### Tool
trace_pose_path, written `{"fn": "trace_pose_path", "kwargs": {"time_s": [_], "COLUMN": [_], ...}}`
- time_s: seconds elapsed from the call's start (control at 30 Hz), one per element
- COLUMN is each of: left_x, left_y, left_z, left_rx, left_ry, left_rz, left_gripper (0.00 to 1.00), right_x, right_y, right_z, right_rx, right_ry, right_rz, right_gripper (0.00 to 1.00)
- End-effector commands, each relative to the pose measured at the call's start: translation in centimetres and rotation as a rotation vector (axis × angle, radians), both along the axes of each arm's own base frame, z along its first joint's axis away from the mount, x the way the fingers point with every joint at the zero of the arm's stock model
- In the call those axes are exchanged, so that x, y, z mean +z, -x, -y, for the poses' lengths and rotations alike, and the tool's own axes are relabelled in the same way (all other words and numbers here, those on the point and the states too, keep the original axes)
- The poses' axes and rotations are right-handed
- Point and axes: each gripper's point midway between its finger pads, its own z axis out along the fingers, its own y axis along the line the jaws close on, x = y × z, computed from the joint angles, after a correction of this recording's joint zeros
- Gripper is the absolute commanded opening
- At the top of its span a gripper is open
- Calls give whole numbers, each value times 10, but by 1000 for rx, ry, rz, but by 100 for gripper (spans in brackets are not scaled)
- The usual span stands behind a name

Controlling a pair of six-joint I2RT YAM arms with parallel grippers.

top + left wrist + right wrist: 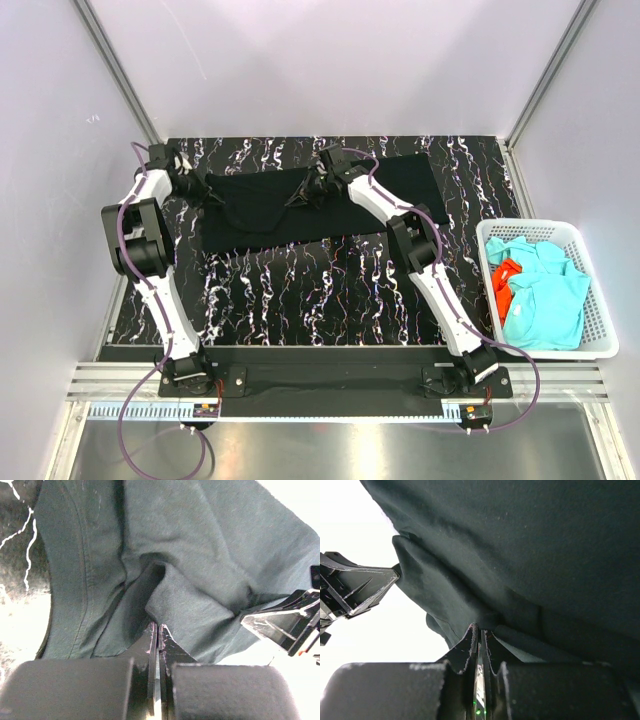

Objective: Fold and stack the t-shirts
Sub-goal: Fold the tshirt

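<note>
A large black t-shirt [262,208] lies spread across the far part of the marbled table. My left gripper [210,195] is at its left edge. In the left wrist view the left gripper [158,626] is shut, with a raised fold of the black t-shirt [200,555] pinched at its tips. My right gripper [301,198] is at the shirt's middle. In the right wrist view the right gripper [480,627] is also shut on bunched black t-shirt cloth [530,555]. Turquoise t-shirts [545,300] and an orange-red one [505,278] lie in the basket.
A white lattice basket [598,312] stands at the table's right edge. The black, white-veined table top [300,290] runs between the shirt and the arm bases. Pale walls enclose the back and both sides.
</note>
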Motion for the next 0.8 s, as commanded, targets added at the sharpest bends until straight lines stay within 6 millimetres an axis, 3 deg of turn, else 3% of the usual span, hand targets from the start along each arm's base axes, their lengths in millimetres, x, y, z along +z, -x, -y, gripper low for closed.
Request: {"fn": "trace_pose_path", "kwargs": {"time_s": [0.0, 0.37, 0.6, 0.77], "left_x": [47, 42, 44, 42], "left_y": [-22, -31, -27, -27], "left_z": [1, 12, -4, -8], "left_rx": [21, 88, 134, 144], "left_ry": [28, 150, 103, 110], "left_rz": [140, 160, 171, 164], "left_gripper": [0, 0, 0, 0], "right_x": [20, 12, 7, 9], "right_y": [-26, -45, -41, -47], "right_z": [4, 15, 17, 29], "right_rx": [-36, -42, -13, -21], "right_ry": [-33, -65, -73, -81], "right_rz": [97, 127, 122, 116], "right_gripper": [7, 9, 15, 16]}}
